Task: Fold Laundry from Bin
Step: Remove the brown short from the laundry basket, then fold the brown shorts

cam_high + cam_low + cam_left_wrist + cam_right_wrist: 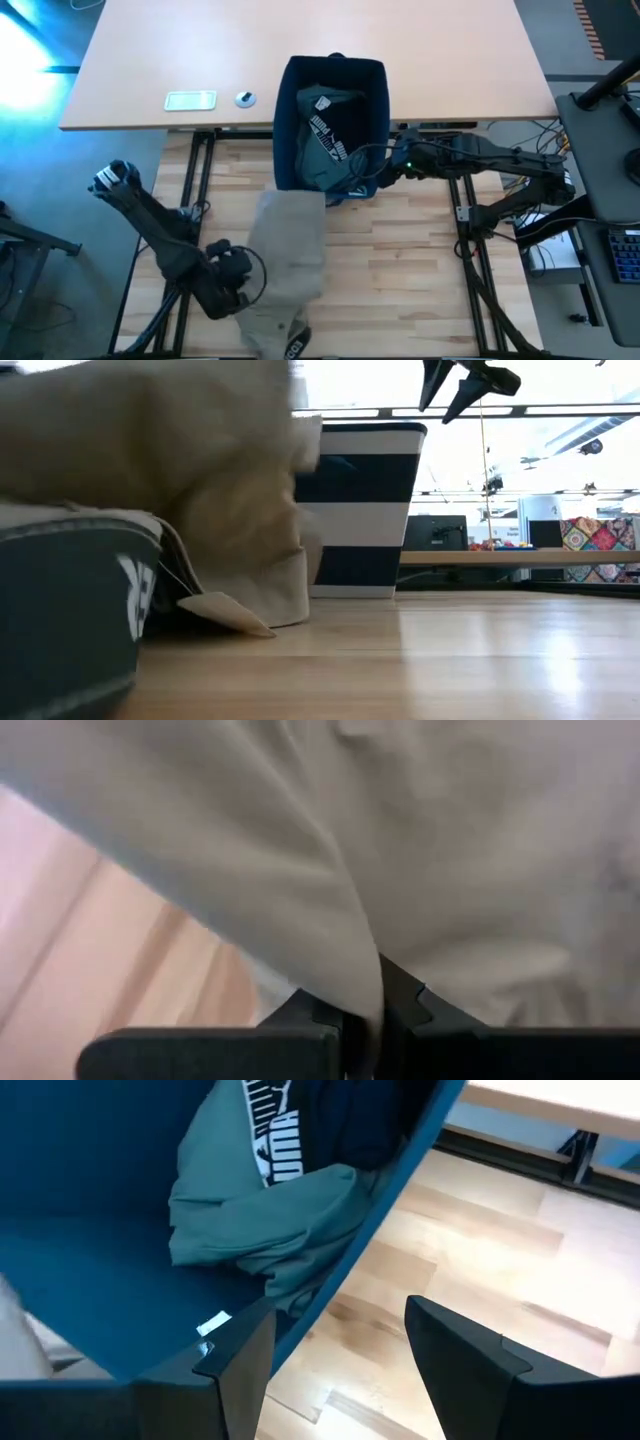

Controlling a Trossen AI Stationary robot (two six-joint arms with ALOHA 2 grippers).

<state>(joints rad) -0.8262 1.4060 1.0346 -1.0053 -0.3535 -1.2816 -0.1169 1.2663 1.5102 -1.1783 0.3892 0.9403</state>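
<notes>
The navy bin [335, 125] with white stripes [360, 510] stands at the table's far middle. Inside it lie a teal-green garment [265, 1220] and a navy one with white lettering [325, 135]. A beige garment [285, 260] stretches from the bin's near wall toward the near edge and ends in a dark lettered band [293, 345]. My left gripper [235, 285] is shut on the beige garment's left side. My right gripper [385, 175] is open and empty, above the bin's near right corner [300, 1330]. My left gripper pinches a fold of the beige garment [355, 990] between its two fingers, pointing steeply down. The cloth drapes over and past the fingers, raised there [150, 450]. Its lower parts [230, 615] and the dark band [70, 610] lie on the table.
A small white flat device [190, 100] and a small round object [245, 98] lie on the pale desk beyond the table, left of the bin. Bare wood [400, 270] lies to the right of the beige garment.
</notes>
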